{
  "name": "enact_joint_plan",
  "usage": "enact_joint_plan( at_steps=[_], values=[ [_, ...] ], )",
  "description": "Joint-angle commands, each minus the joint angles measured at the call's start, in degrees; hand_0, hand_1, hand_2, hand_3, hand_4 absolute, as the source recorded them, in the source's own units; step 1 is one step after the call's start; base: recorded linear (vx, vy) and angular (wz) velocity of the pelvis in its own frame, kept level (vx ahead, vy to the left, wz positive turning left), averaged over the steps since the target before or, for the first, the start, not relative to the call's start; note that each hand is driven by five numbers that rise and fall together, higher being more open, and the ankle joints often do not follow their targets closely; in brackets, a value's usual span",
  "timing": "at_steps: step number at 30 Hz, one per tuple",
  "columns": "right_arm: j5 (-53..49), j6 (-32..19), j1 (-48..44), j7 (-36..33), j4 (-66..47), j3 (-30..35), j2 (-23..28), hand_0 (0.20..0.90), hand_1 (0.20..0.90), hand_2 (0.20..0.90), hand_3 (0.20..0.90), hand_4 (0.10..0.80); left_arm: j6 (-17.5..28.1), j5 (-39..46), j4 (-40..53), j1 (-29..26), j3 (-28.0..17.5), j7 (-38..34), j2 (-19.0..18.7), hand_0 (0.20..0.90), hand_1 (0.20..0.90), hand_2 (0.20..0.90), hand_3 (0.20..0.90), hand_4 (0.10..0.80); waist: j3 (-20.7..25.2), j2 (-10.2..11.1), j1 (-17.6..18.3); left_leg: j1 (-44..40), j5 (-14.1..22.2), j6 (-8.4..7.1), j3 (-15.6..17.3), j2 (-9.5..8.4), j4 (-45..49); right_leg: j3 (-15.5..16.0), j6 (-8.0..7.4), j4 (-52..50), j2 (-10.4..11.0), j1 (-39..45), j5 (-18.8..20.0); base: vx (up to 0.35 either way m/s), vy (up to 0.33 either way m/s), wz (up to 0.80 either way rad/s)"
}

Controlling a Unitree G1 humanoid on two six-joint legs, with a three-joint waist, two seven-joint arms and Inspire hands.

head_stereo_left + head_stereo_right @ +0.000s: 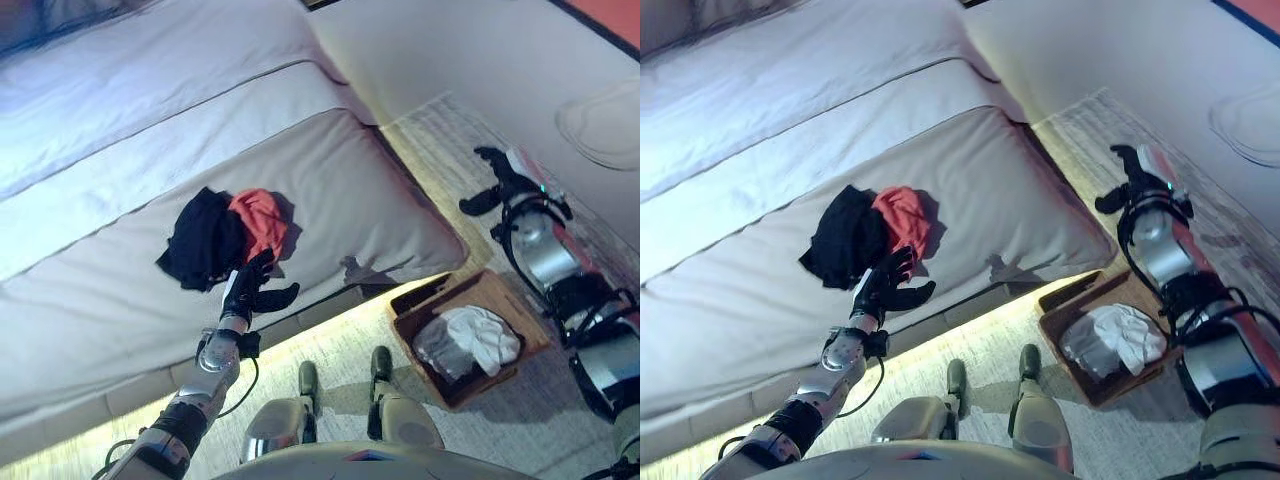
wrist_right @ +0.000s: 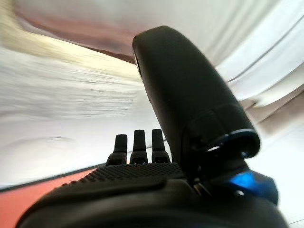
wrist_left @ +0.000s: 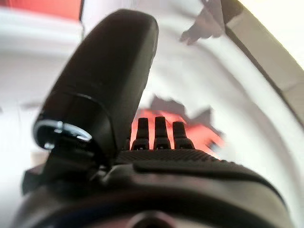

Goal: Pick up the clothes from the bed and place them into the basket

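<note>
2 garments (image 1: 228, 235) lie heaped, the black one partly covering the red.

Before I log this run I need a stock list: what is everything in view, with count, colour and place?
bed: one, white covers, fills the left and middle.
black garment: one, on the bed near its edge.
red garment: one, beside the black one, touching it.
basket: one, brown, on the floor at the bed's corner.
white cloth: one, inside the basket.
left hand: open, just short of the garments.
right hand: open, raised, empty, above the floor beyond the basket.
</note>
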State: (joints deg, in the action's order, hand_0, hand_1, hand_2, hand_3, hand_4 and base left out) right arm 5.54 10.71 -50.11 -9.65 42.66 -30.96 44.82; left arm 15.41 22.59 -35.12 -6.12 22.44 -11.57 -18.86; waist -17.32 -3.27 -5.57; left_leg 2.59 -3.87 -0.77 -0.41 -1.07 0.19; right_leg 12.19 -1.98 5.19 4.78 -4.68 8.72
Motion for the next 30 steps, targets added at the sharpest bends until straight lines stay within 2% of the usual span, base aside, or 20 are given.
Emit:
enact_joint_plan(
  at_steps=[1,4,6,7,10,15,21,30],
  values=[
    [-1.4,-2.4,-15.1,-2.1,0.3,-5.1,2.8,0.9,0.9,0.9,0.9,0.8,6.8,1.7,3.0,-1.1,-0.2,0.8,-4.0,0.9,0.9,0.9,0.9,0.8,-2.5,2.5,-5.0,5.2,4.4,-0.88,-3.7,-1.73,7.5,2.4,2.1,-13.4,1.5,-0.6,-9.9,-0.08,0.028,0.61],
    [-2.2,0.5,-23.4,-2.6,1.6,-9.8,2.6,0.9,0.9,0.9,0.9,0.8,8.4,5.5,4.6,0.3,-0.1,4.1,-5.0,0.9,0.9,0.9,0.9,0.8,-6.4,0.9,-8.8,10.7,4.2,-0.51,-6.2,-2.95,12.0,6.0,3.35,-19.8,2.3,-5.3,-12.5,-0.167,0.039,0.66],
    [-1.9,2.0,-26.7,-2.4,2.0,-10.9,2.2,0.9,0.9,0.9,0.9,0.8,9.3,6.2,5.6,1.2,0.0,3.9,-5.5,0.9,0.9,0.9,0.9,0.8,-7.9,0.3,-10.3,13.8,3.9,-0.29,-7.4,-3.72,14.5,7.1,3.66,-23.2,2.7,-8.1,-13.5,-0.117,0.012,0.48],
    [-1.8,2.9,-28.1,-2.7,1.9,-11.7,1.9,0.9,0.9,0.9,0.9,0.8,9.5,5.9,6.3,1.8,0.0,4.0,-5.6,0.9,0.9,0.9,0.9,0.8,-8.8,0.1,-11.2,14.7,5.1,-0.38,-8.0,-3.99,16.0,7.0,3.58,-25.4,2.7,-9.0,-15.4,-0.062,0.003,0.52],
    [-1.7,6.2,-32.1,-2.9,2.7,-12.7,0.1,0.9,0.9,0.9,0.9,0.8,9.6,5.7,8.2,2.4,0.6,3.3,-5.8,0.9,0.9,0.9,0.9,0.8,-11.6,-1.0,-13.1,19.3,5.2,0.21,-8.9,-5.27,20.3,8.6,4.39,-30.9,3.7,-12.7,-17.1,-0.087,0.035,0.34],
    [-3.2,7.8,-34.8,-4.5,5.6,-12.9,-1.5,0.9,0.9,0.9,0.9,0.8,10.7,6.2,11.4,3.5,0.9,3.7,-6.9,0.9,0.9,0.9,0.9,0.8,-12.5,-1.6,-15.3,26.3,6.4,1.47,-9.7,-7.17,25.2,10.0,4.63,-36.5,5.0,-18.8,-18.2,-0.044,0.019,0.44],
    [-5.4,8.7,-35.5,-5.7,5.9,-11.6,-3.1,0.9,0.9,0.9,0.9,0.8,11.7,9.3,17.1,5.2,0.5,3.7,-8.7,0.9,0.9,0.9,0.9,0.8,-12.5,-1.4,-16.4,35.3,8.9,2.74,-9.2,-8.28,33.6,10.0,4.5,-44.2,6.2,-27.2,-19.2,-0.029,0.035,0.2],
    [-3.5,10.5,-34.5,0.0,8.4,-12.1,-4.0,0.9,0.9,0.9,0.9,0.8,11.8,11.0,22.9,5.8,-0.9,1.4,-9.9,0.9,0.9,0.9,0.9,0.8,-12.5,-1.8,-17.0,44.0,13.2,4.22,-8.2,-8.81,44.6,8.5,4.59,-54.2,7.1,-35.9,-22.2,0.001,0.005,0.01]
  ],
)
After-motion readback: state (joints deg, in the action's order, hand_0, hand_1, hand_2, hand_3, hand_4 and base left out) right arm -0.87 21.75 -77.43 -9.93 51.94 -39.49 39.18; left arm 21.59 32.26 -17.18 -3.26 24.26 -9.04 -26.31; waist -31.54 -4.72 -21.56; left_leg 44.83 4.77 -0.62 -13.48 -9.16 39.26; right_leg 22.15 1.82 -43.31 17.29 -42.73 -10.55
